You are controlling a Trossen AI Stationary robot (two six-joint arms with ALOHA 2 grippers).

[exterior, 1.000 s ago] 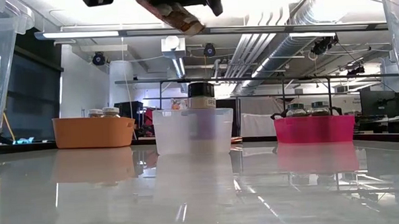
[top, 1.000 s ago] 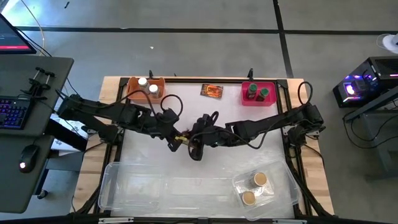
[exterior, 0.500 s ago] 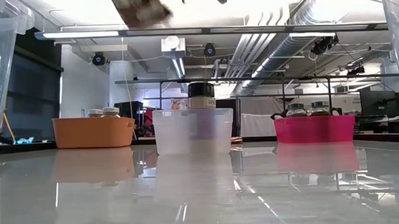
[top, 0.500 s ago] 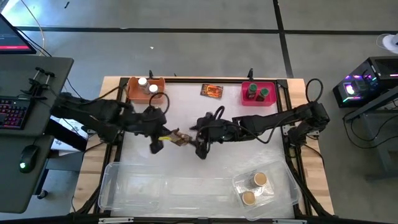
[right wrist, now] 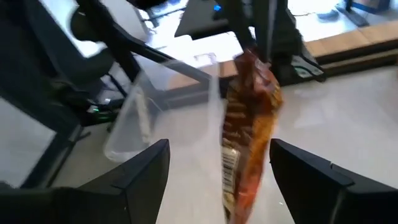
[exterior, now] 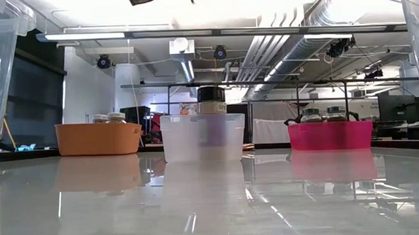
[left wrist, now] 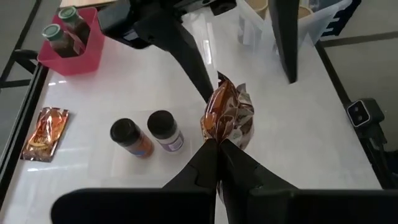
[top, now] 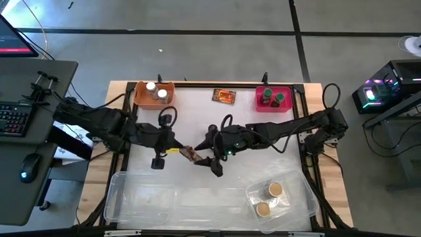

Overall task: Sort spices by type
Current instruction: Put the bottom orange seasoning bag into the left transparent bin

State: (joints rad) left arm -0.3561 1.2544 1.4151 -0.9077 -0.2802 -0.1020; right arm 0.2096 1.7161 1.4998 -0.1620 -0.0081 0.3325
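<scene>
your right gripper (top: 212,160) has just let go, fingers apart; the left gripper (top: 176,151) alone pinches the packet (top: 189,154), centre frame. handover done; place it next.

bright overhead ceiling lights; glare on glossy table (exterior: 213,202); right wrist view motion-blurred.

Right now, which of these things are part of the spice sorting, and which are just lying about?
Part of the job:
- packet in the left pincer
- second packet
- white-lidded jars
- green-lidded jars
- black-lidded jars
- tan-lidded jars

Just lying about:
- keyboard
- mouse
</scene>
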